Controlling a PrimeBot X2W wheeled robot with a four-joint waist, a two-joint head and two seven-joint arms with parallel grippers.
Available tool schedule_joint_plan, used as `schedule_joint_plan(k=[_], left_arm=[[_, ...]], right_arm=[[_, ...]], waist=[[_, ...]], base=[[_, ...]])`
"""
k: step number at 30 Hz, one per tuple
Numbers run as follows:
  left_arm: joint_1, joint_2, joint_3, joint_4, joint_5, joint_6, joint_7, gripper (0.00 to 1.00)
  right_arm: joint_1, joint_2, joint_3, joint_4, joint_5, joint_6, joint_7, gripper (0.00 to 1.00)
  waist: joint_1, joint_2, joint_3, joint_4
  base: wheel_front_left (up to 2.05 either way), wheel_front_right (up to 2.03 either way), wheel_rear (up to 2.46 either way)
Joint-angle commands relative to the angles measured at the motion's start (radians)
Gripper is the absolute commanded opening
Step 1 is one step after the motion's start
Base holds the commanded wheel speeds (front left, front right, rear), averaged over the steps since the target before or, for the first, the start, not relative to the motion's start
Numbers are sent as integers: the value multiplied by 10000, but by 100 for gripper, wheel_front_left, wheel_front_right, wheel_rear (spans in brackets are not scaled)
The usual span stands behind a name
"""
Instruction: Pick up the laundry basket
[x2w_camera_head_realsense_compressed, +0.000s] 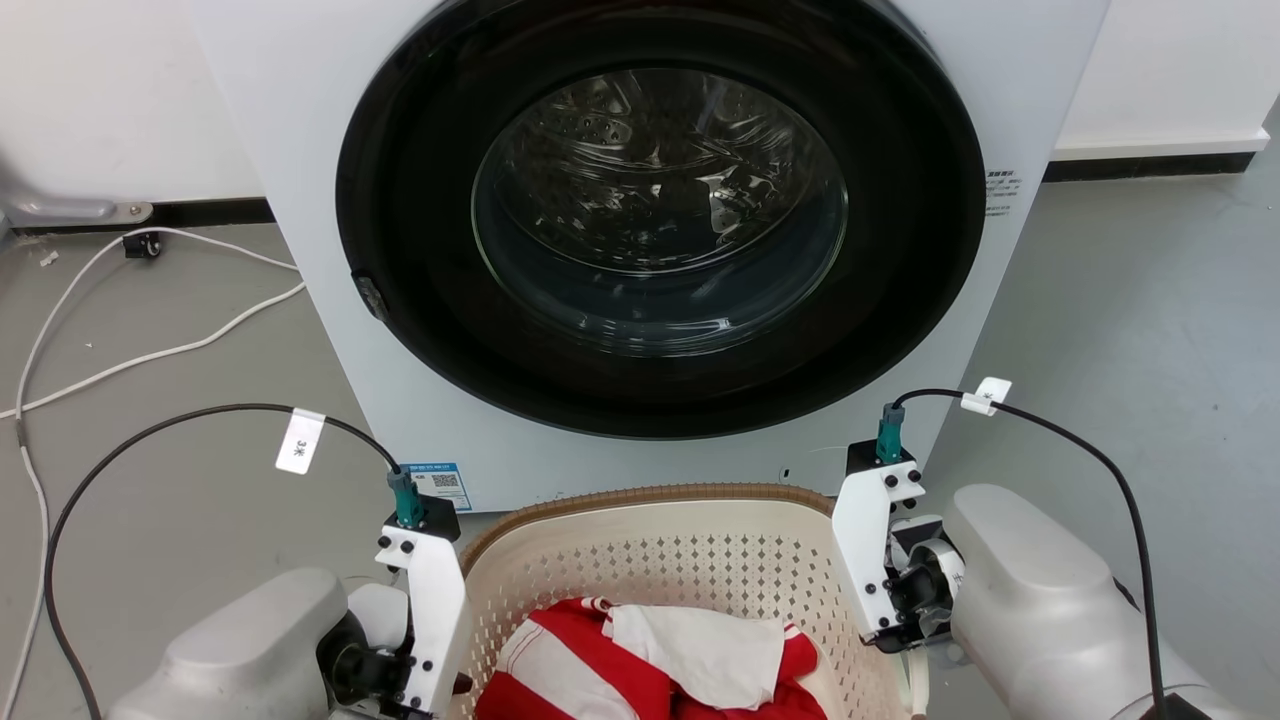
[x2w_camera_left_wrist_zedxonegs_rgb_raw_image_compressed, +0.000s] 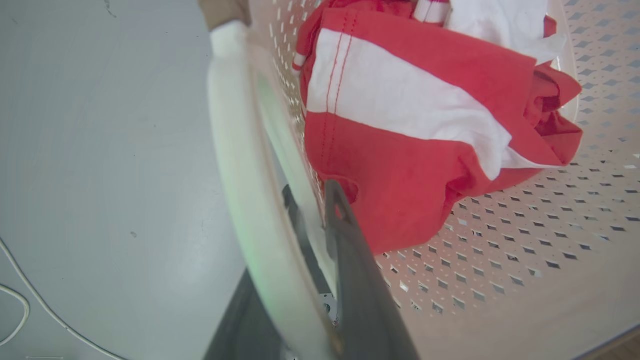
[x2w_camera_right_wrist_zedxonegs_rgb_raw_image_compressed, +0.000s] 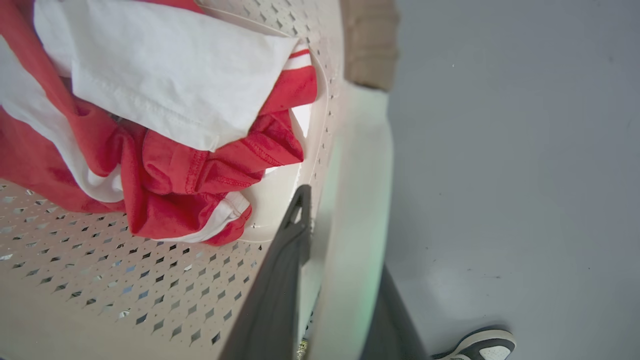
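Observation:
The laundry basket (x2w_camera_head_realsense_compressed: 650, 555), cream with perforated walls and a brown rim, sits at the bottom centre of the head view, right in front of the washing machine. Red and white clothes (x2w_camera_head_realsense_compressed: 640, 660) lie inside it. My left gripper (x2w_camera_left_wrist_zedxonegs_rgb_raw_image_compressed: 310, 200) is shut on the basket's white left handle (x2w_camera_left_wrist_zedxonegs_rgb_raw_image_compressed: 240, 165), one finger inside the wall and one outside. My right gripper (x2w_camera_right_wrist_zedxonegs_rgb_raw_image_compressed: 340, 235) is shut the same way on the white right handle (x2w_camera_right_wrist_zedxonegs_rgb_raw_image_compressed: 360, 175). In the head view the left gripper (x2w_camera_head_realsense_compressed: 440, 640) and right gripper (x2w_camera_head_realsense_compressed: 890, 590) flank the basket, fingertips hidden below the rim.
The white washing machine (x2w_camera_head_realsense_compressed: 300, 150) stands close ahead, its round door (x2w_camera_head_realsense_compressed: 660, 210) closed. White cables (x2w_camera_head_realsense_compressed: 150, 350) trail over the grey floor on the left. A person's shoe (x2w_camera_right_wrist_zedxonegs_rgb_raw_image_compressed: 480, 345) rests on the floor beside the basket's right side.

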Motion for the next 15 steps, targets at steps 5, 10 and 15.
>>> schedule_joint_plan(k=[5,10,15], left_arm=[[232,-12,-80,-24,-3,-137,110,0],[208,-27,-83,42,-17,-137,80,0],[170,-58,-85,92,7,-135,69,0]], right_arm=[[-223,50,119,-96,132,129,-45,0],[-337,47,184,-38,242,129,-111,0],[-386,44,284,-40,351,130,-148,0]], waist=[[0,0,-6,13],[0,0,-4,35],[0,0,-6,39]], base=[[0,0,0],[0,0,0],[0,0,0]])
